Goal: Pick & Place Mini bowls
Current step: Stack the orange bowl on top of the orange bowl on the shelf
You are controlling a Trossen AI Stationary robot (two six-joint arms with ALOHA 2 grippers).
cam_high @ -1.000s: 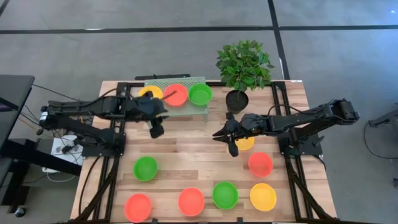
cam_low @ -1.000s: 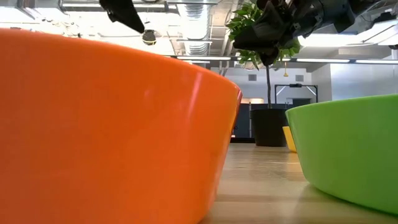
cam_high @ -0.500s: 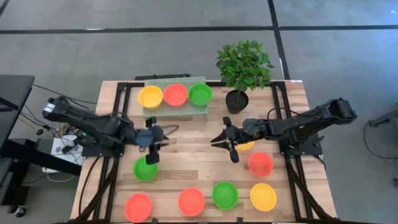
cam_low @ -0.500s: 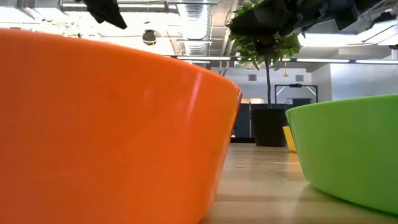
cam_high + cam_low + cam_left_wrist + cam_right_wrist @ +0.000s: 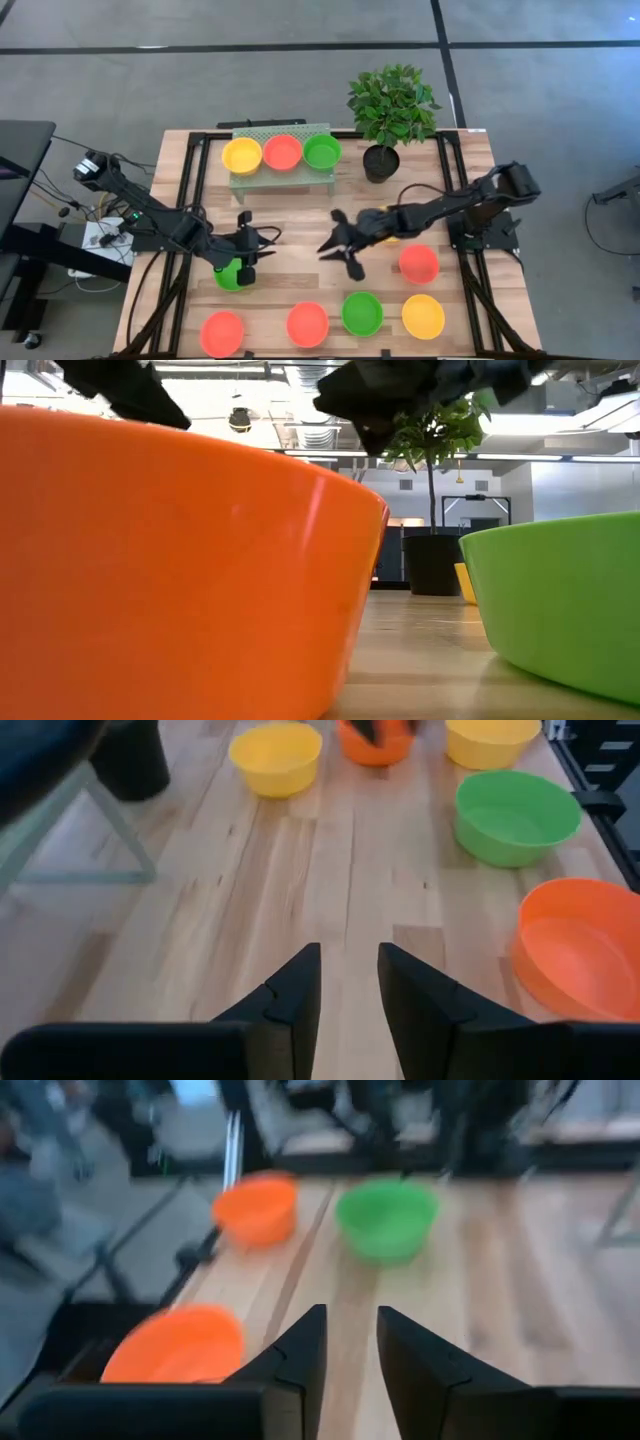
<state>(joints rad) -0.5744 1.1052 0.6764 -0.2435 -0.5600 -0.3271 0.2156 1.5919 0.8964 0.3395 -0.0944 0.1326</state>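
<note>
Three mini bowls, yellow [image 5: 241, 155], red [image 5: 282, 152] and green [image 5: 322, 151], sit in a row on the pale green rack [image 5: 280, 178]. Several more rest on the wood: green [image 5: 229, 276], yellow [image 5: 397, 236], red [image 5: 418, 264] and a near row of red [image 5: 222, 333], red [image 5: 307, 324], green [image 5: 362, 313], yellow [image 5: 423, 316]. My left gripper [image 5: 247, 252] hovers open over the left green bowl, partly covering it. My right gripper [image 5: 340, 252] hangs open above bare wood at mid-table. Both wrist views show empty fingers, left [image 5: 349, 982] and right [image 5: 351, 1342].
A black pot [image 5: 381, 162] with a leafy plant [image 5: 392, 102] stands at the far right beside the rack. Bare wood lies between the rack and the near row. The low view is filled by an orange bowl [image 5: 170, 570] and a green bowl [image 5: 560, 610].
My left gripper has drawn back from the rack's yellow bowl toward the near edge, and now stands over the left green bowl. My right gripper has moved from beside the yellow table bowl toward the table's left and a little nearer. No bowl has moved.
</note>
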